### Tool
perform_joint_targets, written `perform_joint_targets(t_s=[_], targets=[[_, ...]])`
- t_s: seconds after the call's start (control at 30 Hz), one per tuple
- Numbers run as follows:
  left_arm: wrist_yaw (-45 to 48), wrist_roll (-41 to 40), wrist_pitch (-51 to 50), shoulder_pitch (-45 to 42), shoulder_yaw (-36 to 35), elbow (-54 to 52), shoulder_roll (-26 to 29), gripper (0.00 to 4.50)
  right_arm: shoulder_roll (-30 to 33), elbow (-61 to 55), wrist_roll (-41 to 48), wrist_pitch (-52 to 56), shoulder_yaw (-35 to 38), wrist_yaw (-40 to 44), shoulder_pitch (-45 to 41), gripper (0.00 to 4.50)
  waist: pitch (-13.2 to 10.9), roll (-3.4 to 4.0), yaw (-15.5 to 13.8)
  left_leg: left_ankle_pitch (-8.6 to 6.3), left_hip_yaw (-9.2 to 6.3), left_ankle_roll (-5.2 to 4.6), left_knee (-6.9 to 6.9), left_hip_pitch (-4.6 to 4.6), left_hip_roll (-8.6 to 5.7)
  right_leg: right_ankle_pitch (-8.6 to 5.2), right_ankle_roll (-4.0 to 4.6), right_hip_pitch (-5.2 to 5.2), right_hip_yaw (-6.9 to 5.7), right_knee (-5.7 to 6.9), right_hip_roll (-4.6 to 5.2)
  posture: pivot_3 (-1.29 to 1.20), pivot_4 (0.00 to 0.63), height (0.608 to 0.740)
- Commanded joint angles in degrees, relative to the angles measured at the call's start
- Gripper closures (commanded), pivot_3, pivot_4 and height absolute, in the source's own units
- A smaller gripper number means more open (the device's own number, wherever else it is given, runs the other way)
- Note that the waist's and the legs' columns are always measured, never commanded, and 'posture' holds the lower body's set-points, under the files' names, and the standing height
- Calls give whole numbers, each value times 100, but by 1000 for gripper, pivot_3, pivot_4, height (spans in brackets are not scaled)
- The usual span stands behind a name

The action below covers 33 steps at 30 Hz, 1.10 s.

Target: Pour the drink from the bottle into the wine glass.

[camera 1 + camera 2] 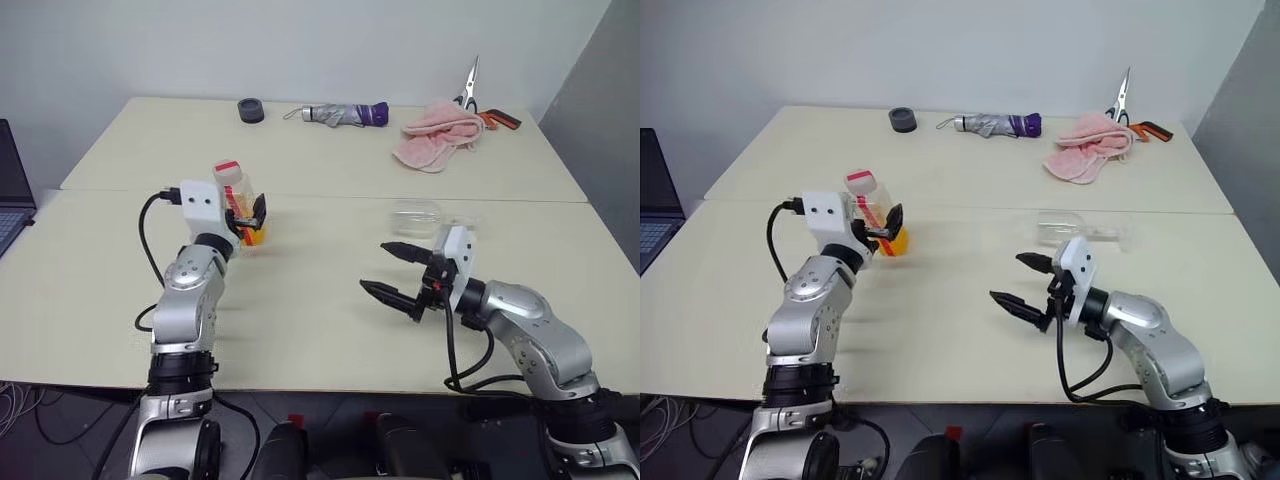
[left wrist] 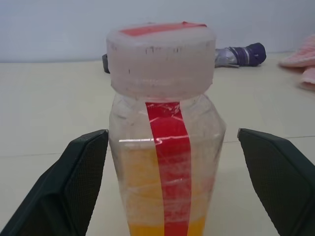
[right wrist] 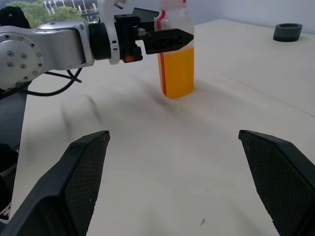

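Bottle (image 2: 165,147): upright, capped, between spread left gripper (image 1: 252,218) fingers, ungrasped, for pickup. Right gripper (image 1: 398,272): spread, empty. Glass (image 1: 417,214): beyond it.

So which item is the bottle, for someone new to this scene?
On the cream table, look on the robot's left side, where the left tool stands open around it. The bottle is clear plastic with a pinkish cap, a red stripe and orange drink inside.

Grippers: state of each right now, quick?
Left gripper: open, fingers either side of the bottle, not clamped on it.
Right gripper: open, holding nothing, above the table.
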<state>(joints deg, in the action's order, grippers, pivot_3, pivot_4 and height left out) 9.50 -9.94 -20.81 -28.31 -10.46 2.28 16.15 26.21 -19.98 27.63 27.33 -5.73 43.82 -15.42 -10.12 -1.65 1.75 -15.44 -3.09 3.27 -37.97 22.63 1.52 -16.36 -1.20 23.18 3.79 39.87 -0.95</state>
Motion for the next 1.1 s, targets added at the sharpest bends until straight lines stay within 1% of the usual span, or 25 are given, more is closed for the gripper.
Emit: perform_joint_targets(t_s=[0.03, 0.97, 1.0, 1.03, 1.1], targets=[[-58, 88, 167, -203, 41, 4, 9, 20, 5, -159, 6, -56, 43, 4, -125, 0, 0, 0, 0, 0, 0, 0, 0, 0, 0, 0, 0, 0, 0, 0, 0, 0, 150, 740], [-124, 146, 436, -641, 57, 609, 52, 20, -23, -199, 97, 196, 52, -30, -321, 0, 0, 0, 0, 0, -3, 0, 0, 3, 0, 0, 0, 0, -3, 0, 2, 0, 150, 740], [-134, 140, 426, -637, 47, 615, 49, 404, -24, -196, 94, 193, 52, -28, -325, 0, 0, 0, 0, 0, -3, 0, 0, 3, 0, 0, 0, 1, -3, 0, 2, 0, 150, 740], [-144, 142, 425, -632, 40, 625, 50, 585, -25, -193, 92, 188, 52, -26, -329, 0, 0, 0, 0, 0, -3, 0, 0, 3, 0, 0, 0, 1, -3, 0, 2, 0, 150, 740], [-150, 140, 426, -613, 35, 622, 48, 1180, -30, -184, 86, 178, 48, -22, -336, 0, 0, 0, 0, 0, -4, 0, 0, 2, 0, 0, 0, 1, -3, 1, 2, 0, 150, 740]])
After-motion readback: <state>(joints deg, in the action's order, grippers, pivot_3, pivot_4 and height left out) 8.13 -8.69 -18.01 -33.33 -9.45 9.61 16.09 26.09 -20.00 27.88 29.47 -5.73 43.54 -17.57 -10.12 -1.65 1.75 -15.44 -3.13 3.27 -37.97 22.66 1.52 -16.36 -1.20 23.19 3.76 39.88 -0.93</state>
